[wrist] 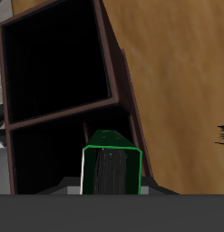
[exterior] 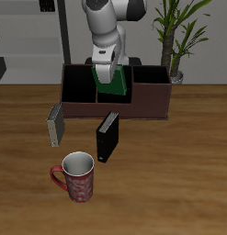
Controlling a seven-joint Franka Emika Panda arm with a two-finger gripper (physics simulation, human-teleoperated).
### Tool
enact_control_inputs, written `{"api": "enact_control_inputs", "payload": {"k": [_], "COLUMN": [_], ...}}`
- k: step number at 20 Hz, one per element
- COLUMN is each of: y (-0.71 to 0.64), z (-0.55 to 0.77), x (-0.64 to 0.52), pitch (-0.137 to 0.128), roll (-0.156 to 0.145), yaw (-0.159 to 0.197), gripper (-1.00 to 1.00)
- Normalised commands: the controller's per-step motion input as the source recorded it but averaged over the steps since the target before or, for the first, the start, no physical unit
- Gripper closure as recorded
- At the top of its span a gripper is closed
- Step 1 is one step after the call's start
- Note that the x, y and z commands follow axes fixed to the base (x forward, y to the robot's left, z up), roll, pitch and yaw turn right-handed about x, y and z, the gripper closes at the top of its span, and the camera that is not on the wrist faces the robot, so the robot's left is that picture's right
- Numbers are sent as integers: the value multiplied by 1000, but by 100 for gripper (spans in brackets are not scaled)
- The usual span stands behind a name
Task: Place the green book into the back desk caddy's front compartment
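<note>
The green book (exterior: pixel 113 84) hangs tilted over the middle column of the dark reddish-brown desk caddy (exterior: pixel 150 99), which stands at the back of the table. My gripper (exterior: pixel 111 72) is shut on the book's upper end. In the wrist view the green book (wrist: pixel 112 169) shows its dark grey page edges, with its free end above the caddy wall (wrist: pixel 122 82). Two black-lined cells lie beside it, a square one (wrist: pixel 59 68) and another (wrist: pixel 41 154) closer to the book. Whether either is the front compartment I cannot tell; the book covers that spot in the exterior view.
A black book (exterior: pixel 107 136) stands upright just in front of the caddy. A grey book (exterior: pixel 55 124) stands near the caddy's front corner. A red patterned mug (exterior: pixel 77 176) sits nearer the table's front edge. A potted plant (exterior: pixel 179 37) rises behind the caddy.
</note>
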Motion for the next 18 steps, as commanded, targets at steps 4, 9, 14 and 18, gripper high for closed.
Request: {"api": "enact_control_inputs", "payload": {"k": [4, 9, 14, 18], "y": [-62, 45, 35, -29], "z": [-218, -142, 148, 132], "x": [52, -39, -25, 83], "pitch": [45, 25, 2, -13], "roll": [-15, 8, 20, -15], "yaw": [1, 12, 52, 31], "gripper": [100, 100, 100, 100]}}
